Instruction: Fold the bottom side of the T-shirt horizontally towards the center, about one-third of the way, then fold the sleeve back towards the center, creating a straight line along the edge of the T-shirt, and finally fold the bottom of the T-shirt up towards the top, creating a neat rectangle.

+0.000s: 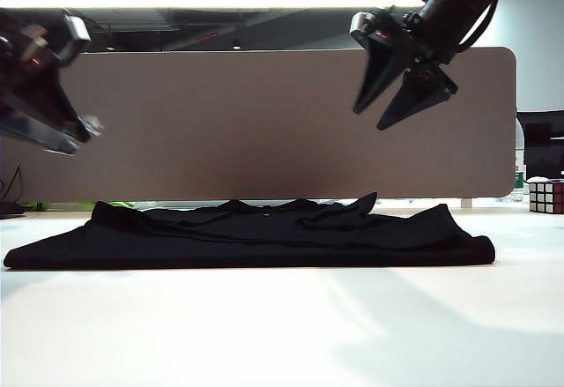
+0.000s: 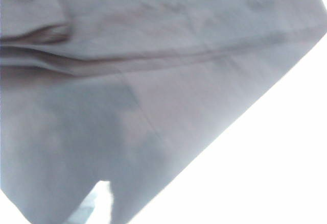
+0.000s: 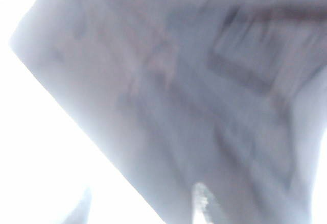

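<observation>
Both hands are hanging clear above the T-shirt [image 1: 256,233] lying flat on the bench [image 1: 282,325], the right hand [image 1: 401,105] spread wide and empty, the left hand [image 1: 62,127] blurred, its opening unreadable.

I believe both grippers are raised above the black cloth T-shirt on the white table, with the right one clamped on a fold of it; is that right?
Not quite: in the exterior view the right gripper hangs open and empty, well above the black cloth T-shirt. The left gripper is raised too, and the shirt lies on the white table.
</observation>
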